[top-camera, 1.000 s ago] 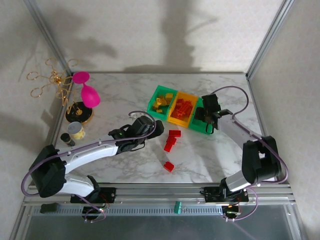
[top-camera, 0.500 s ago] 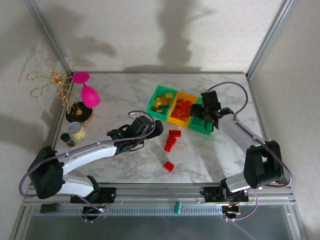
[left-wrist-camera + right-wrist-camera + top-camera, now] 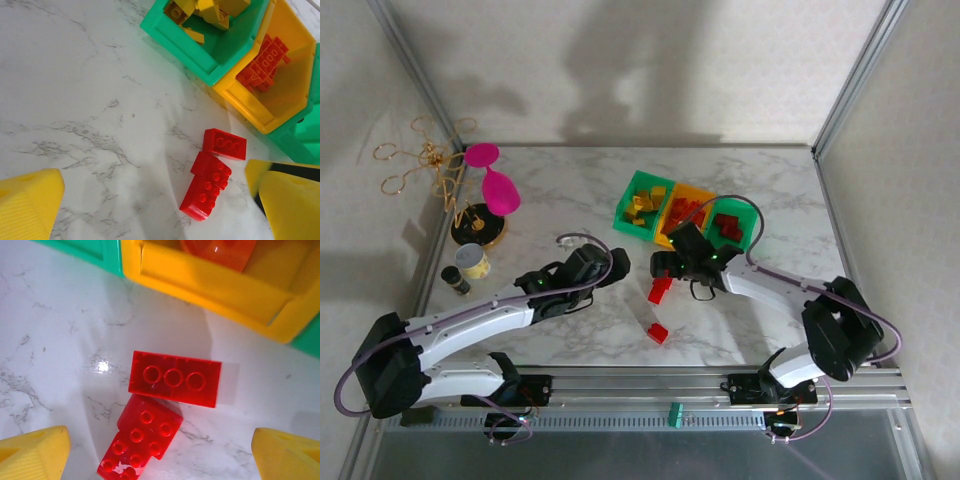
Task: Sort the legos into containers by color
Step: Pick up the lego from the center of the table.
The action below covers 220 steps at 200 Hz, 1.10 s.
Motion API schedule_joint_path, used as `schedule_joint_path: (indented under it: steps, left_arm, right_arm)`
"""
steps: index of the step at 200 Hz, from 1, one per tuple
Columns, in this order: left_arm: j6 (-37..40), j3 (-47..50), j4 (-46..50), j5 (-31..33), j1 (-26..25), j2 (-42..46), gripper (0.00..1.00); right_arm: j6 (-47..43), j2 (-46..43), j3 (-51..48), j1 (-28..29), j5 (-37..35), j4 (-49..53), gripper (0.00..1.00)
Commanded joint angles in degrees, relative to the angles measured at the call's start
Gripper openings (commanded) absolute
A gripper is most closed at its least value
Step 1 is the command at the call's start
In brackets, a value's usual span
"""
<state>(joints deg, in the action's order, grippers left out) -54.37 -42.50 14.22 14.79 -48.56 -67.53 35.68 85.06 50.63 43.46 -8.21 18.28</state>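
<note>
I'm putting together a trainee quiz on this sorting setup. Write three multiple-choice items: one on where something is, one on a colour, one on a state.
1. Where is the right hand?
A. over the pink glass
B. above the loose red bricks
C. inside a bin

2. What colour are the bricks in the leftmost bin?
A. yellow
B. red
C. blue

3. The right hand is:
A. shut on a brick
B. open and empty
C. shut and empty

Answers:
1. B, the right wrist view looks straight down on the red bricks.
2. A, the top view shows yellow pieces in that green bin.
3. B, its fingers stand wide apart, touching no brick.
</note>
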Motion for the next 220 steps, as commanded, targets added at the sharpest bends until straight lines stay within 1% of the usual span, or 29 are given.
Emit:
schedule_joint_path:
  steps: [1,26,38,77,100,121,146,169,207,220]
  left_arm:
    - [-1.9,1.1,2.1,2.7,0.0,1.5,1.0]
    - [-2.4,2.3,1.1,2.2,0.0,2.2,1.0]
    - [-2.6,2.6,1.0,2.5,0.0,2.3,1.0]
    - [-2.8,2.9,0.9,2.5,0.1,2.4,1.0]
    - [-2.7,2.9,1.1,2.4,0.2,2.1,1.0]
    - [-2.3,2.4,1.1,2.2,0.2,1.9,1.0]
    - [-2.3,2.4,1.6,2.2,0.2,1.9,1.0]
    - [-2.2,2.3,1.3,1.7,0.3,2.3,1.0]
    - [-0.8,0.4,1.4,1.4,0.2,1.9,1.0]
    - [0.0,-0.2,0.9,0.9,0.2,1.6,1.0]
  right_arm:
    - [4.6,3.8,0.1,0.8,-2.5,-2.6,0.94]
    - [4.7,6.8,1.1,0.9,-2.3,-5.4,0.95]
    - [4.7,8.9,2.4,0.9,-3.5,-4.8,0.95]
    - [3.5,13.0,4.2,1.0,-7.0,-4.7,0.86]
    - [2.7,14.4,4.9,1.1,-7.3,-4.7,0.8]
    - [1.0,14.9,5.2,1.4,-6.6,-5.0,0.72]
    - [-0.2,13.7,4.8,1.5,-6.4,-4.5,0.65]
    - [-1.5,10.5,3.8,1.6,-4.8,-5.1,0.61]
    - [-2.3,3.4,2.7,1.5,-3.1,-3.4,0.6]
    - [-2.9,0.9,2.9,1.5,-3.6,-2.1,0.6]
